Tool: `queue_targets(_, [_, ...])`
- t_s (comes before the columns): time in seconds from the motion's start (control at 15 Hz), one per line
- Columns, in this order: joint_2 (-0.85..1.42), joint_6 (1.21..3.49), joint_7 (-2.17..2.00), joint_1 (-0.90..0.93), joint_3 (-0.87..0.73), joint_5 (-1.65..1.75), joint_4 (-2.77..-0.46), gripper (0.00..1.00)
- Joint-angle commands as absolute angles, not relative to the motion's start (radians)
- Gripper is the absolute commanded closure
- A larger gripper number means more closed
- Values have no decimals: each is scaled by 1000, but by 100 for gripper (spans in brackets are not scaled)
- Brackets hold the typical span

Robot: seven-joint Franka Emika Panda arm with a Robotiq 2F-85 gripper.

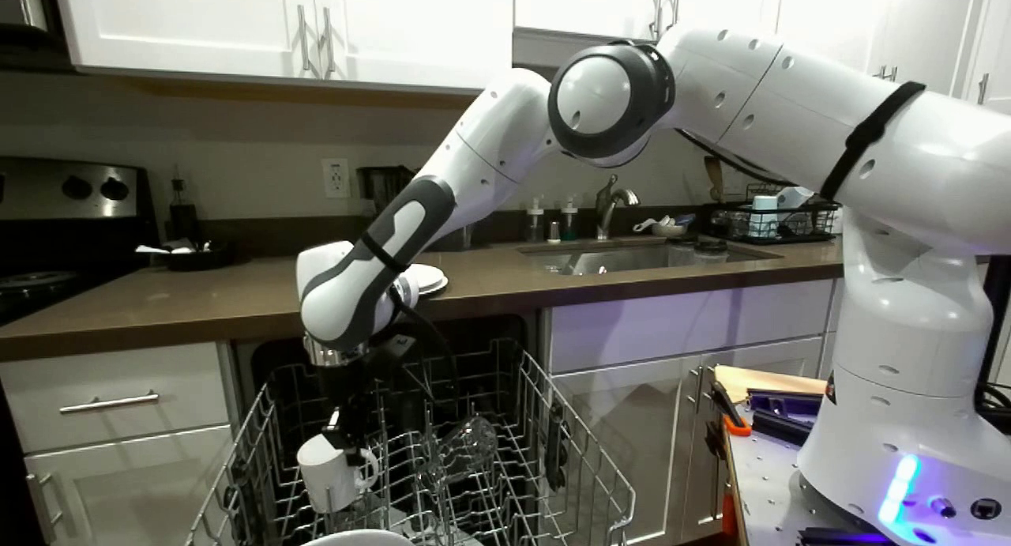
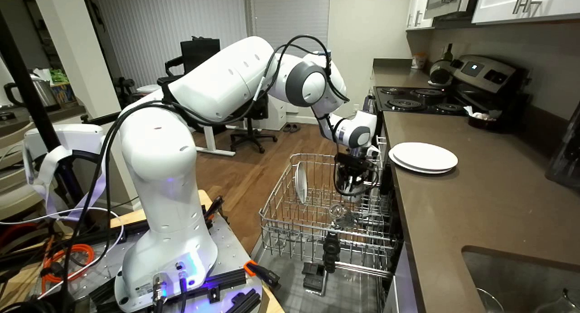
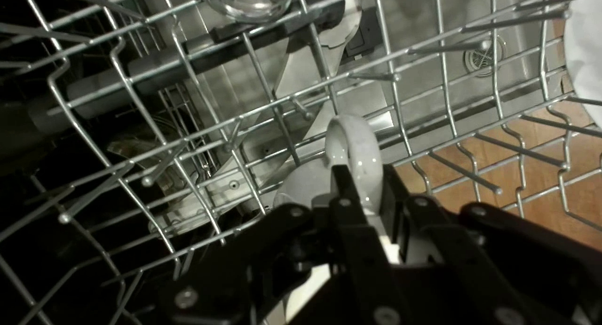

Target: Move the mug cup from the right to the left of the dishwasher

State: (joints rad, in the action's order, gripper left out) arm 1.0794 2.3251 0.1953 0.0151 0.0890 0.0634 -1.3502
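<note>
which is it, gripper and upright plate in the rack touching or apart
Apart: in an exterior view, rack wires show in the gap between gripper and plate.

Blue light glares from the base; the wrist view's left is dark.

The wrist view's right edge crops a plate, and the tool partly hides the mug.
</note>
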Motion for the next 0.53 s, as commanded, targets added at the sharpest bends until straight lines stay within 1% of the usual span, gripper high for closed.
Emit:
queue_targets(0.0, [1086,2362,175,8,94,36,-1355,94])
queue_targets(0.2, [1097,2372,169,12,93,39,-1353,94])
queue_targets(0.4, [1088,2335,162,22,83,49,-1355,93])
queue_targets(0.47, [1080,2328,157,26,79,53,-1362,58])
